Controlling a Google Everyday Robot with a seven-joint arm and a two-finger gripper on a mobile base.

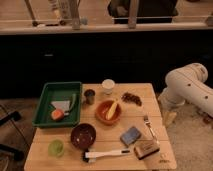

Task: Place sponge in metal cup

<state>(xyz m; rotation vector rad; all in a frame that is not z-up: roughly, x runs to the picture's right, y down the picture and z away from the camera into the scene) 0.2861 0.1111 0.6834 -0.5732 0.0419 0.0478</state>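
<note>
The blue-grey sponge (131,135) lies flat at the bench's (65,162) 5 o'clock and the metal cup (89,96) stands near 11, while the end effector (169,116) hangs off the 3 o'clock edge, probably before its reach; I cannot tell its grip state.

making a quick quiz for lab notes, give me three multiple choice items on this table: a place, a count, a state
1. Where does the metal cup stand? A between the green tray and the white cup; B on the floor; C on a shelf.
2. How many bowls are on the table? A one; B two; C four.
3. The sponge is: A folded in a cup; B hanging off the table; C lying flat on the table, away from the gripper.
Key: 1 A, tray left of it, white cup right. 2 B, an orange bowl and a dark bowl. 3 C, the gripper hangs past the table's right edge.
</note>
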